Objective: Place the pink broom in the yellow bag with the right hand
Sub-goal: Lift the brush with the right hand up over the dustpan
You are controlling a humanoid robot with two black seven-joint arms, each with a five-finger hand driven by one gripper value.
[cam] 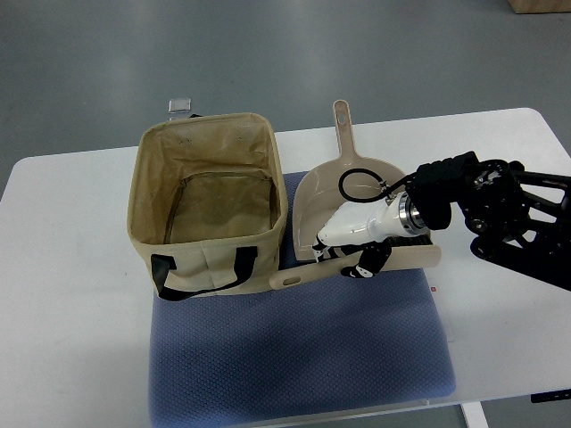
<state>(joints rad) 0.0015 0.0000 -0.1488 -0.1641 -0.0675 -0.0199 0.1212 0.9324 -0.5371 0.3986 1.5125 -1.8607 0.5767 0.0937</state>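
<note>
The pink broom (303,275) is held over the front lip of a pink dustpan (343,174), its handle end pointing left toward the bag. My right hand (355,259) reaches in from the right on a white forearm, and its fingers (364,266) curl over the middle of the broom, shut on it. The broom is held just above the dustpan and the mat. To the left stands the yellow-beige fabric bag (152,183), upright with its mouth wide open, nothing visible inside, black handles hanging on its front. The broom's bristles show partly below the forearm.
Bag and dustpan sit on a blue mat (294,357) on a white table (71,294). The dustpan's handle points away from me. A small grey object (180,105) lies on the floor beyond the table. The black right arm (500,209) spans the table's right side.
</note>
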